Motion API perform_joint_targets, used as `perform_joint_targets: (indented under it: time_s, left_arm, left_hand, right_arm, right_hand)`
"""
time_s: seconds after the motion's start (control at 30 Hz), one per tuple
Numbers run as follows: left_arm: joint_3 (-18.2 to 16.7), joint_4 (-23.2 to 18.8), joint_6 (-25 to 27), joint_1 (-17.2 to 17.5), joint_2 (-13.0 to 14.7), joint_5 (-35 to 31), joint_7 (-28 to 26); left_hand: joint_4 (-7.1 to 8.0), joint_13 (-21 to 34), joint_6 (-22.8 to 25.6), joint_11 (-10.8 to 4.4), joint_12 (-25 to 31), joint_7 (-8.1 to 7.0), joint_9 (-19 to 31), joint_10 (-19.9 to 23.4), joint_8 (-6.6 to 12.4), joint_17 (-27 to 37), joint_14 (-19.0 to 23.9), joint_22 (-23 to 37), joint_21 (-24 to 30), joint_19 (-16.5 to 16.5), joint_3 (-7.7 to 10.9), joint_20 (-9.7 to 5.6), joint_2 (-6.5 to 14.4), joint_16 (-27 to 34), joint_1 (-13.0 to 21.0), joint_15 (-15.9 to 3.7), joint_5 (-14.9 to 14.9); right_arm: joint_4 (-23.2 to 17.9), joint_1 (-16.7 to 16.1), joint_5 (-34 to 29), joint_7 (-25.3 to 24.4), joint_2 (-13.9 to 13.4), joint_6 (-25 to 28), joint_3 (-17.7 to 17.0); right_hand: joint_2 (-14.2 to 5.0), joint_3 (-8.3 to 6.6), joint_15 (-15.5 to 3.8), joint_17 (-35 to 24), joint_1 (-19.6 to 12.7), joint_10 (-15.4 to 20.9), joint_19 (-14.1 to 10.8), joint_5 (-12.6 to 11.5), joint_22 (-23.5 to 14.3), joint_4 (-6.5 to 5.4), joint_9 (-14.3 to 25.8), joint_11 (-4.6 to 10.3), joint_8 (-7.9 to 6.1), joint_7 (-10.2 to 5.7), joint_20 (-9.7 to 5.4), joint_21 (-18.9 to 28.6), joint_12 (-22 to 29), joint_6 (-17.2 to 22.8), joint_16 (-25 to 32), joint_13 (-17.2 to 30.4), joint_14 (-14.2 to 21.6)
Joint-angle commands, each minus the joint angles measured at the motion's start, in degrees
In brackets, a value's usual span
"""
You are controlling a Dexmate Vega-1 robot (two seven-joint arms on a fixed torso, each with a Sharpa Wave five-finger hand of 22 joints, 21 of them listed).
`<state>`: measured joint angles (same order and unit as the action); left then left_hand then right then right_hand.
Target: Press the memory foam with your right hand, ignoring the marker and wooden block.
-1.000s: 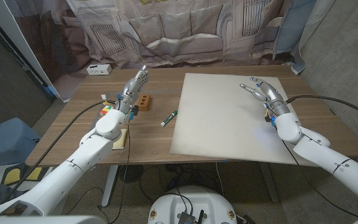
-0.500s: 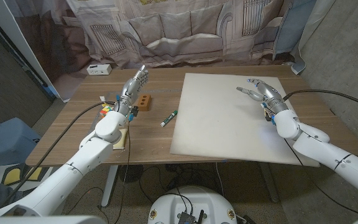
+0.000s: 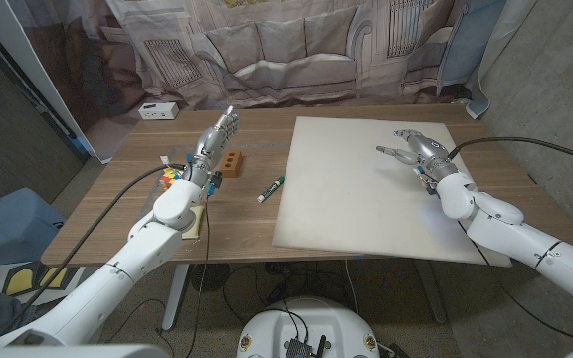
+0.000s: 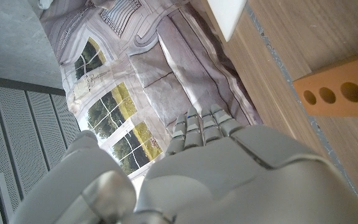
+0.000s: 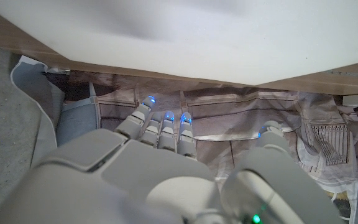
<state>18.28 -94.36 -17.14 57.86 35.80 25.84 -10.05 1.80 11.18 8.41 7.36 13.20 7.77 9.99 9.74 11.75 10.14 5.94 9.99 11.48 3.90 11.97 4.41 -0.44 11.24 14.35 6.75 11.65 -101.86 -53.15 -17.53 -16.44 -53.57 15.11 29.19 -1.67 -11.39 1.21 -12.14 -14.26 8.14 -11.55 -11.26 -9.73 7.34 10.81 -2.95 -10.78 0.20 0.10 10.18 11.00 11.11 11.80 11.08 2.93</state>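
While nothing is yet pressed, the step in hand is judged to be the approach: the right hand (image 3: 416,151) is seen over the far right part of the foam (image 3: 356,184), fingers apart and nothing held. Whether its fingertips already touch the pad cannot be told from the head view; in the right wrist view the fingers (image 5: 166,127) are seen spread, with the foam's white face beyond them and seemingly a gap between.

Nearest the robot, the foam's front edge is seen close to the table (image 3: 247,224) edge, and the pad is laid flat over the table's right half. To its left, just beside its edge, the marker (image 3: 271,189) is seen lying on bare wood. Farther left and a little farther back, the block (image 3: 230,162) is found, with the left hand (image 3: 215,139) held above the table just beside it, fingers stretched out straight and nothing grasped. Both are to be left alone.

For the next move, the right hand is to be lowered straight down, palm toward the foam, until the surface is dented. A firm, even push well inside the pad's border is called for.
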Motion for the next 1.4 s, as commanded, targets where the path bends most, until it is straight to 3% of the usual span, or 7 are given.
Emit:
perform_joint_targets:
  time_s: [0.03,0.2,0.33,0.67,0.83,1.13,1.4]
  left_arm:
    - [-0.4,-1.3,0.5,1.8,0.4,0.0,-0.8]
    - [-0.6,-1.5,0.3,2.4,0.3,0.1,-1.0]
    - [-0.5,-1.9,0.7,2.8,0.5,0.0,-1.1]
    - [-0.5,-2.0,0.7,3.1,0.4,-0.1,-1.2]
    - [-0.3,-1.6,0.8,2.9,0.2,0.0,-1.0]
    - [-0.6,-1.7,0.9,3.0,0.3,-0.2,-1.6]
    - [-0.8,-1.9,1.2,3.2,0.6,-0.1,-1.5]
  left_hand:
    - [-0.48,0.2,0.6,0.23,0.1,0.18,0.2,0.5,0.11,0.1,0.6,0.1,0.2,0.3,0.2,-0.03,0.1,0.2,0.5,0.04,-0.2]
    - [-0.55,0.2,0.7,0.18,0.1,0.05,0.2,0.4,0.03,0.1,0.5,0.1,0.2,0.3,0.23,-0.05,0.1,0.1,0.5,-0.01,-0.2]
    - [-0.59,0.2,0.8,0.06,0.1,0.02,0.2,0.5,0.02,0.1,0.6,0.1,0.2,0.3,0.25,-0.03,0.2,0.1,0.6,-0.06,-0.2]
    - [-0.71,0.1,0.9,0.19,0.0,-0.07,0.2,0.5,-0.1,0.1,0.6,0.2,0.1,0.3,0.31,0.03,0.3,0.0,0.7,-0.02,-0.3]
    - [-0.76,0.1,1.0,0.12,0.0,-0.09,0.2,0.5,-0.11,0.1,0.6,0.2,0.1,0.3,0.33,0.01,0.4,0.0,0.7,-0.03,-0.3]
    - [-0.87,0.1,1.1,0.0,-0.1,-0.21,0.2,0.6,-0.23,0.1,0.9,0.2,0.1,0.3,0.42,-0.02,0.6,0.0,0.9,-0.09,-0.3]
    - [-0.95,0.1,1.0,0.08,-0.1,-0.21,0.2,0.6,-0.33,0.1,1.1,0.2,0.0,0.3,0.48,0.0,0.8,0.0,1.0,0.01,-0.4]
  right_arm:
    - [-0.4,2.0,-6.6,4.3,-1.2,6.7,3.5]
    - [-0.6,2.5,-8.0,5.6,-1.4,7.9,4.4]
    - [-0.7,3.4,-8.1,8.3,-1.9,8.2,5.0]
    - [-0.3,6.1,-8.7,14.7,-2.8,8.7,6.6]
    - [0.8,6.7,-7.6,15.6,-2.4,8.1,6.4]
    - [2.3,9.6,-8.1,20.7,-1.6,10.1,8.5]
    - [3.6,11.5,-7.1,24.2,-1.0,11.7,9.8]
  right_hand:
    - [-2.27,-0.73,-0.6,-0.4,0.1,-0.3,-0.9,-0.2,-0.2,-0.87,0.1,0.59,0.93,-0.63,-0.59,0.8,0.0,-3.4,0.4,0.1,0.1]
    - [-2.15,-0.45,-0.73,-0.4,1.0,-2.3,-0.9,0.0,-0.2,-1.08,0.1,1.66,1.38,-1.08,-0.65,0.9,-0.5,-9.3,0.0,0.0,-1.1]
    - [-1.42,0.1,0.0,-0.3,1.7,-7.1,2.2,0.2,-0.3,-0.97,0.1,0.87,0.54,-0.67,-1.09,0.2,-1.1,-11.3,-1.1,0.0,-5.5]
    - [-1.01,0.63,0.21,-0.4,2.6,-10.0,4.9,0.3,-0.3,-1.14,0.1,0.37,0.1,-0.16,-1.2,-0.1,-0.9,-11.9,-1.4,0.0,-8.3]
    - [-0.6,1.3,-0.86,-0.5,3.9,-8.6,5.2,0.3,-0.3,-1.67,0.0,0.71,-0.62,0.14,-1.42,0.2,0.0,-10.0,-0.5,0.0,-7.5]
    - [0.6,2.8,0.08,-0.5,6.6,-13.4,9.9,-0.2,-0.3,-2.43,0.0,0.0,0.64,1.03,-1.53,0.0,-0.8,-14.8,-1.2,-0.1,-12.1]
    - [0.5,2.93,0.64,-0.3,6.9,-17.4,10.0,-0.4,-0.3,-2.28,0.1,-0.31,1.32,2.1,-0.61,0.8,-0.9,-22.5,-1.2,-0.1,-14.8]
